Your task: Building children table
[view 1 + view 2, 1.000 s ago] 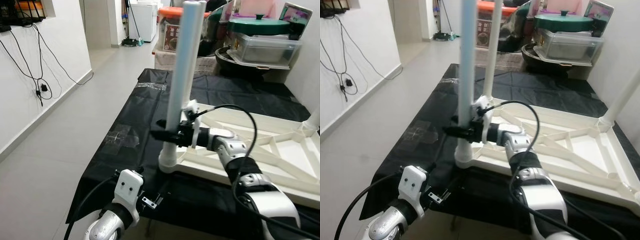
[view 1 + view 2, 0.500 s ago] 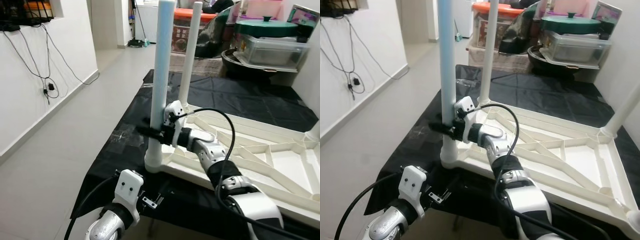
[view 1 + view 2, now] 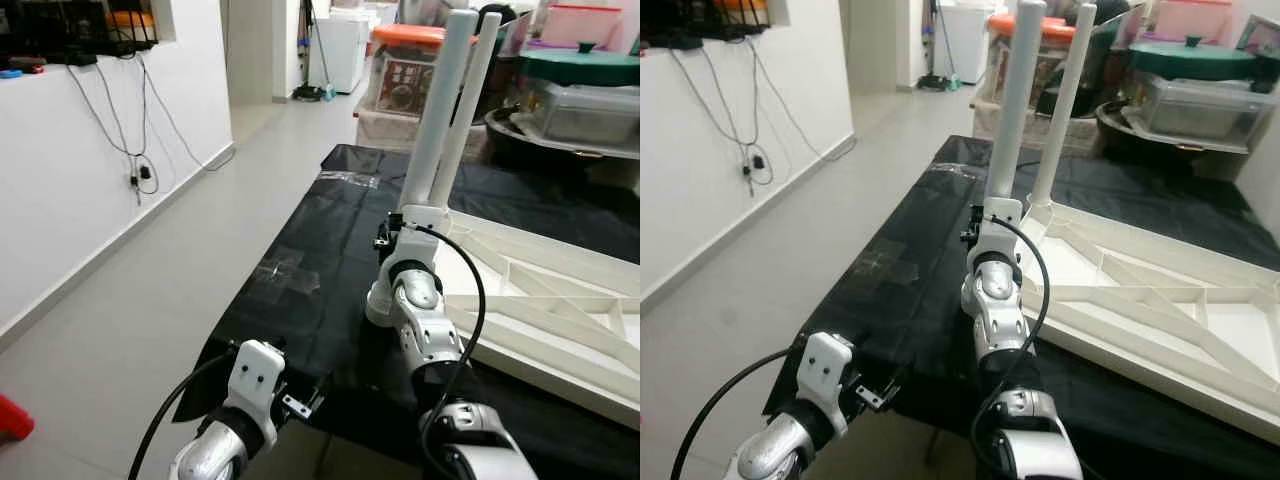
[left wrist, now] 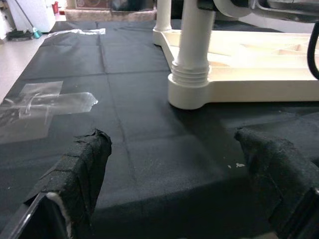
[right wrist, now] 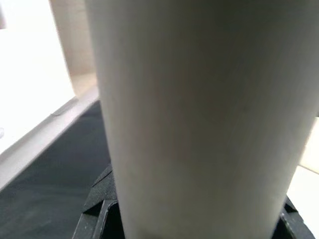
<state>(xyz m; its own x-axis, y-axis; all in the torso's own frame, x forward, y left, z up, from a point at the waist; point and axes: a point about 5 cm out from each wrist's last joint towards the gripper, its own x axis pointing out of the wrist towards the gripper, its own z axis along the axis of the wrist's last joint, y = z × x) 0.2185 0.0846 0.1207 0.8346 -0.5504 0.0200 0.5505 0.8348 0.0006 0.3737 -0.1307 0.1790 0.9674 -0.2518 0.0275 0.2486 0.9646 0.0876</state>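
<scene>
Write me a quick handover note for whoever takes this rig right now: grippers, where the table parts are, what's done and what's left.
Right gripper: shut on the near table leg, partway up.
Left gripper: open, idle, low at the near edge of the black sheet.
Tabletop: upside down on the sheet; the near leg stands in its corner socket, the second leg upright behind it.
Left: check the near leg is seated, release; far corners cut off in these views.
</scene>
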